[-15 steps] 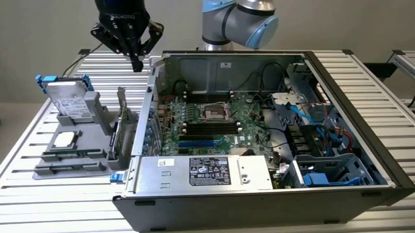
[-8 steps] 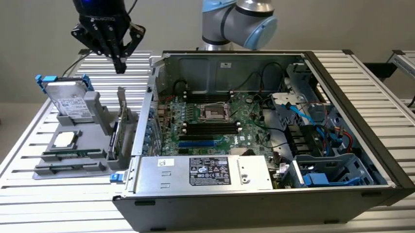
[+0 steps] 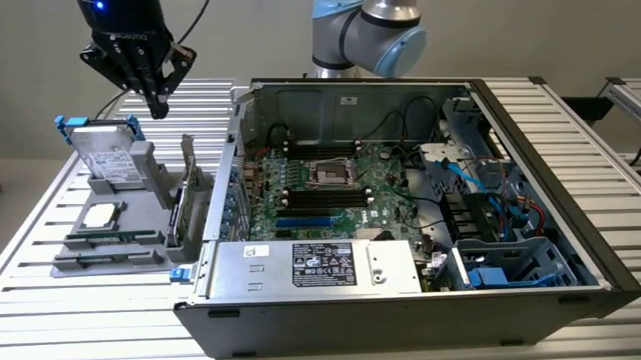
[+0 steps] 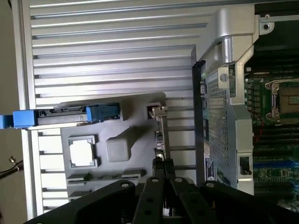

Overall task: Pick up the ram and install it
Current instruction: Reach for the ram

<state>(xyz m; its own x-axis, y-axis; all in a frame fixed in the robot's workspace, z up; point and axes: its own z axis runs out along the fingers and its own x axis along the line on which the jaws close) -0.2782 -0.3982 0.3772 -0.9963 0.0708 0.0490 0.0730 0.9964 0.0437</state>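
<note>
The ram [image 3: 105, 238] is a thin greenish stick lying in a groove near the front of the grey holder [image 3: 100, 262] at the exterior view's left. My gripper [image 3: 157, 109] hangs shut and empty well above the holder's far end, just beyond the hard drive [image 3: 105, 157]. In the wrist view my gripper [image 4: 163, 164] points down over the holder [image 4: 119, 149], close to the upright expansion card [image 4: 161, 135]. The open computer case [image 3: 561, 225] shows the motherboard [image 3: 341, 199] with long black memory slots [image 3: 326, 197].
A processor chip [image 3: 98, 216] rests on the holder beside the hard drive with blue rails. The upright card [image 3: 186, 191] stands in the holder's side nearest the case. A power supply [image 3: 320, 266] and blue cables [image 3: 491, 187] fill the case's near and right parts.
</note>
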